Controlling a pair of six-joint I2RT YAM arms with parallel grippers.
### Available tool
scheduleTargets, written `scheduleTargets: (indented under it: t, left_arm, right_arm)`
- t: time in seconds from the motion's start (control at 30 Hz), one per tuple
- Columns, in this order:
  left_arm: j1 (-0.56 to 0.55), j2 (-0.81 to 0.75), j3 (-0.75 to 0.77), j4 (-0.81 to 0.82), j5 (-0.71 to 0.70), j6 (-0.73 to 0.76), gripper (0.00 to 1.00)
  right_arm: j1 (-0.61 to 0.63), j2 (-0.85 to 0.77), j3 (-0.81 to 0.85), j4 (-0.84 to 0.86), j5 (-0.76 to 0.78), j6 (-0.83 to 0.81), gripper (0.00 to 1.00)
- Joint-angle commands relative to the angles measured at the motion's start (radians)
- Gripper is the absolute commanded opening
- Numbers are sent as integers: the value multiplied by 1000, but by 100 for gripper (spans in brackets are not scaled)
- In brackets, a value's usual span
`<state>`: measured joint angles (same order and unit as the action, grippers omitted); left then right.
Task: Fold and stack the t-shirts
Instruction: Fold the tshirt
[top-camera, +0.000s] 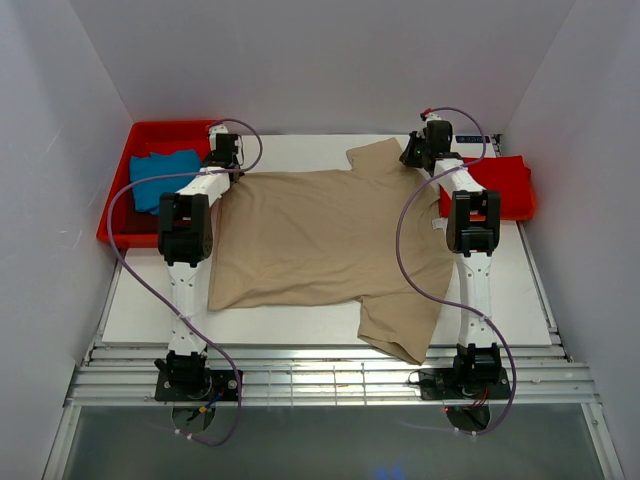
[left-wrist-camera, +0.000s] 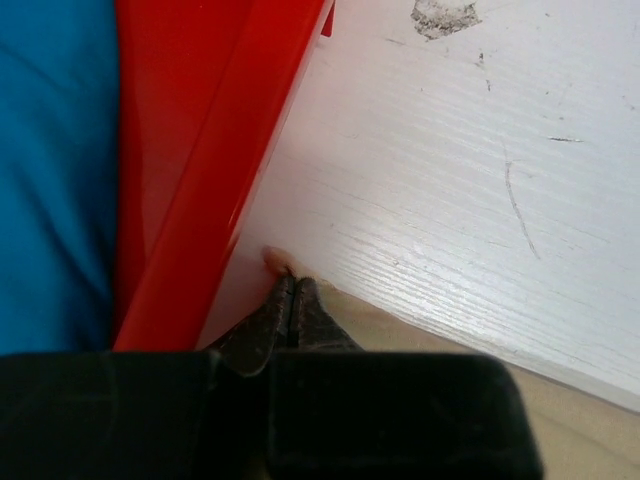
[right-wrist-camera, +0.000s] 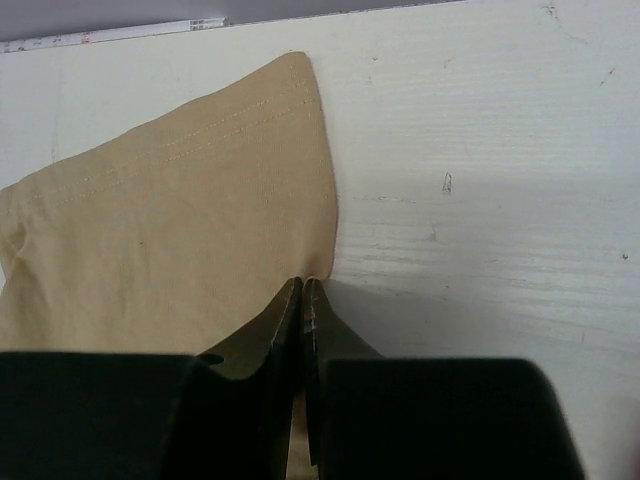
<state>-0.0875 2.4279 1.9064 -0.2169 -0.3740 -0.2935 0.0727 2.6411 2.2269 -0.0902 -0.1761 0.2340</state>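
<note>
The tan t-shirt (top-camera: 320, 235) lies spread flat across the middle of the bench (top-camera: 300, 320), one sleeve hanging over the near edge. Both arms are at its far side edge. The left gripper (left-wrist-camera: 292, 290) has its jaws pinched shut on a nub of tan cloth beside the red tray (left-wrist-camera: 215, 150) that holds the blue t-shirt (left-wrist-camera: 55, 170). The right gripper (right-wrist-camera: 303, 290) has its jaws closed on the cloth where the far sleeve begins. The red t-shirt (top-camera: 497, 180) waits at the far right corner.

I'd say the first fold is starting. Next, both arms should lift together and carry that edge toward the near side evenly. I can read no label or writing.
</note>
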Motion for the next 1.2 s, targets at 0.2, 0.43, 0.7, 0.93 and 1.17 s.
scheduleTargets:
  t: [0.2, 0.43, 0.7, 0.93, 1.17]
  left_arm:
    - [46, -55, -13, -50, 46, -15, 2]
    - [45, -167, -144, 1, 63, -22, 1]
    - [38, -274, -276, 68, 90, -21, 1]
    - [25, -360, -374, 120, 107, -13, 1]
    - [14, -441, -449, 152, 110, -3, 0]
  right_arm:
    - [6, -144, -131, 136, -28, 30, 8]
    - [7, -256, -254, 175, -100, 67, 8]
    - [16, -403, -444, 178, -140, 22, 8]
    - [30, -521, -625, 173, -140, -27, 8]
    - [30, -630, -754, 173, -137, -58, 8]
